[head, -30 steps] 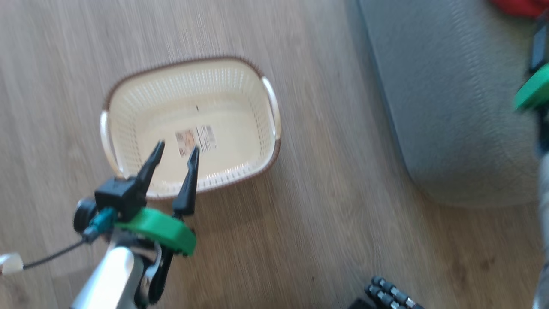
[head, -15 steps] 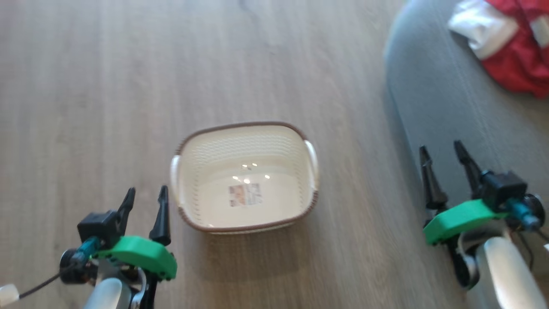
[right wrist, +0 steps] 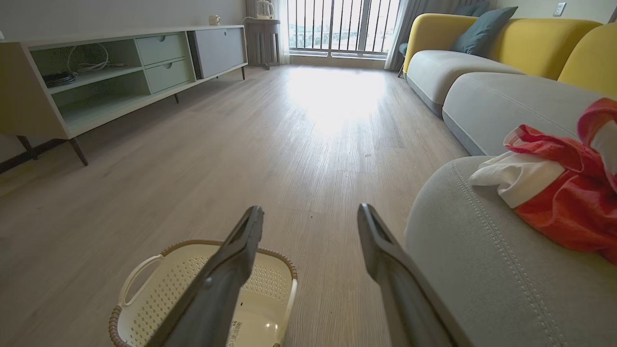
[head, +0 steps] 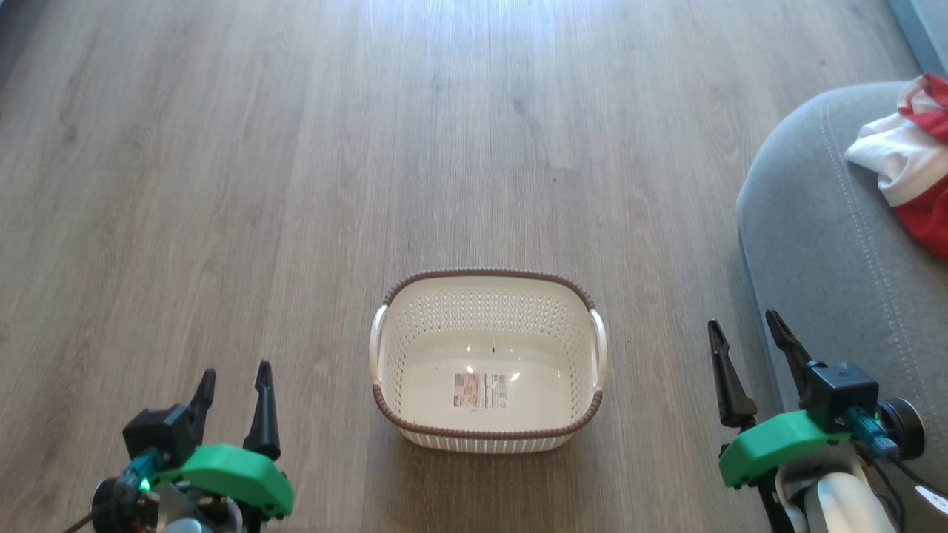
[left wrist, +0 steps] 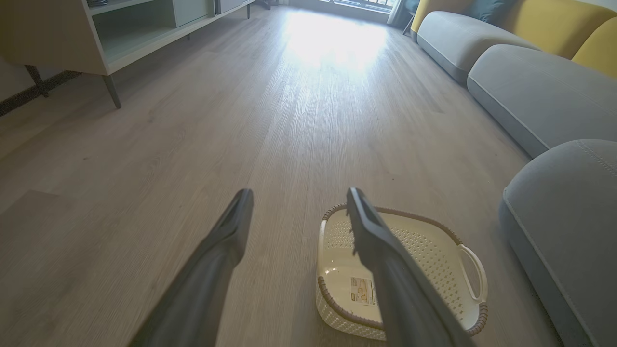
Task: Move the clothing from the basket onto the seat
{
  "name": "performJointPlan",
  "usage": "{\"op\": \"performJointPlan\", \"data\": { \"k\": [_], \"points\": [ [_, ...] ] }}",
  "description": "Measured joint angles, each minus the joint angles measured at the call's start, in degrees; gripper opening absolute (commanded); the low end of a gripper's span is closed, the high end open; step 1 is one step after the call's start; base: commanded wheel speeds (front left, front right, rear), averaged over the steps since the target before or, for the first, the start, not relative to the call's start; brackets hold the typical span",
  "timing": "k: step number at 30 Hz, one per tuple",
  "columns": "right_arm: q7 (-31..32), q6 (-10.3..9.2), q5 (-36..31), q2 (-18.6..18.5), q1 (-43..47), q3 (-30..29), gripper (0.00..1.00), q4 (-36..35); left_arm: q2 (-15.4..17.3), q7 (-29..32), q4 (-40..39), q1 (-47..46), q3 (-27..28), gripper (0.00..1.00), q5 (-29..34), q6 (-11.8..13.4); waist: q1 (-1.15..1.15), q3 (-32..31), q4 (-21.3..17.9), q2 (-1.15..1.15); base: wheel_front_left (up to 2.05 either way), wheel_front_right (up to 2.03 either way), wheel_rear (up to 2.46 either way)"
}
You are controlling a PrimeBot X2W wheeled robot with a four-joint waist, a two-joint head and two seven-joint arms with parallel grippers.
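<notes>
The cream basket (head: 404, 422) with a brown braided rim stands on the wooden floor in the middle of the head view, nothing in it but the label on its bottom. The red and white clothing (head: 915, 166) lies crumpled on the grey seat (head: 815, 237) at the right edge, and shows in the right wrist view as clothing (right wrist: 559, 197) on the seat (right wrist: 462, 270). My left gripper (head: 233, 377) hangs open at the lower left, apart from the basket. My right gripper (head: 744, 329) hangs open at the lower right beside the seat's rounded edge, holding nothing.
A long low cabinet (right wrist: 96, 82) on thin legs stands along the left wall. More grey sofa seats (right wrist: 491, 96) with yellow backs run along the right. A barred window (right wrist: 342, 26) is at the far end, with open wooden floor (head: 370, 148) between.
The head camera has swung and tilted, so the basket now sits centred and the seat at the right edge. Both grippers stay open at the lower corners.
</notes>
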Motion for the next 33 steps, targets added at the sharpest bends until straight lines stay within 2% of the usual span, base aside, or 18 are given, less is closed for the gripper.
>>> {"op": "performJointPlan", "data": {
  "k": [11,12,17,33],
  "points": [
    [-0.2,0.00,0.4,0.0,0.0,0.2,1.00,0.6,-2.3,0.0,0.0,1.2,3.4,1.00,3.1,-2.0,0.00,-1.8,0.2,0.00,0.00,0.00,0.00],
    [-0.2,0.00,0.3,0.0,0.0,0.3,0.00,1.0,-2.4,0.0,0.4,1.2,3.4,0.00,3.2,-1.9,0.00,-1.9,0.2,0.00,0.00,0.00,0.00],
    [0.5,0.00,1.0,0.1,2.0,0.4,0.00,4.8,-2.8,0.6,3.8,3.4,3.3,0.00,2.5,-1.9,0.00,-2.0,0.1,0.00,0.00,0.00,0.00],
    [2.9,0.00,12.5,0.1,2.1,0.0,0.00,4.3,-3.1,3.1,3.2,3.5,4.1,0.00,-6.8,-3.0,0.00,-2.0,-0.2,0.00,0.00,0.00,0.00]
  ]
}}
